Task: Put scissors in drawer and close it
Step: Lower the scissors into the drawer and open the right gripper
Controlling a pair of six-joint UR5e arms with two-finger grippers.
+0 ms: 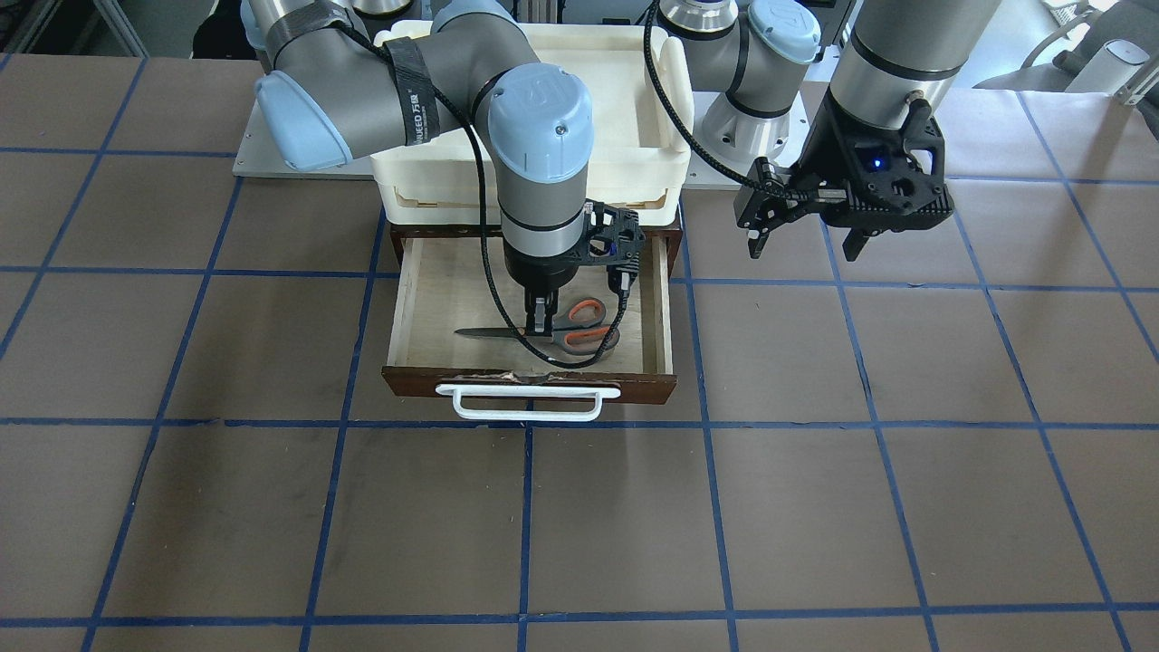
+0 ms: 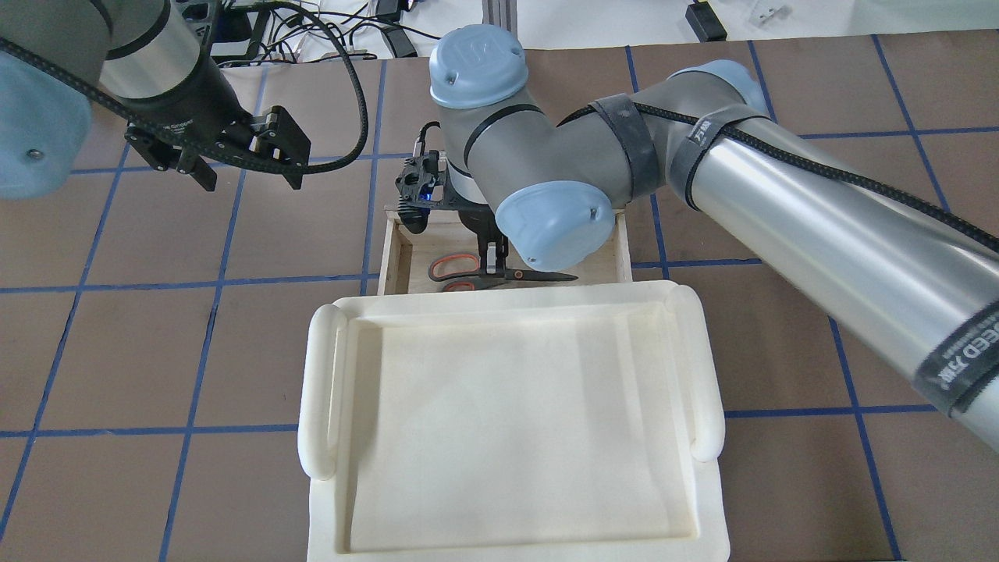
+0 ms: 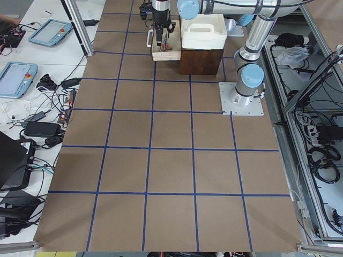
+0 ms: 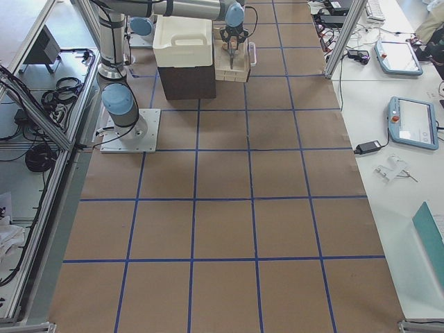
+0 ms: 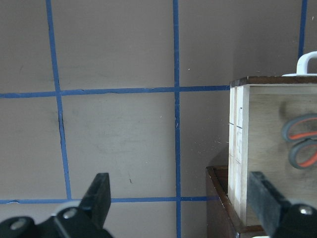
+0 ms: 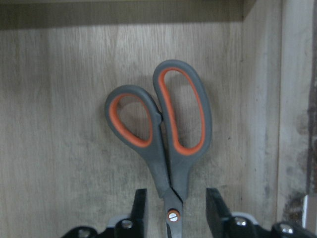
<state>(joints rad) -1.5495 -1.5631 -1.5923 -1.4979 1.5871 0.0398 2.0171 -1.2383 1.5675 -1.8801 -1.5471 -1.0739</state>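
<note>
The scissors [image 1: 579, 328] lie flat on the pale floor of the open drawer [image 1: 634, 385], blades pointing to the view's left; they also show in the overhead view [image 2: 468, 271] and the left wrist view [image 5: 299, 144]. My right gripper [image 1: 541, 321] reaches down into the drawer. In the right wrist view its fingers [image 6: 141, 208] stand on either side of the scissors [image 6: 168, 129] at the pivot, with a gap on each side, so it is open. My left gripper [image 1: 806, 246] is open and empty, hovering above the table beside the drawer.
A cream plastic tray [image 2: 515, 421] sits on top of the dark wooden cabinet [image 3: 201, 61] behind the drawer. The drawer's white bar handle [image 1: 525, 403] faces the operators' side. Brown table with blue grid lines lies all around.
</note>
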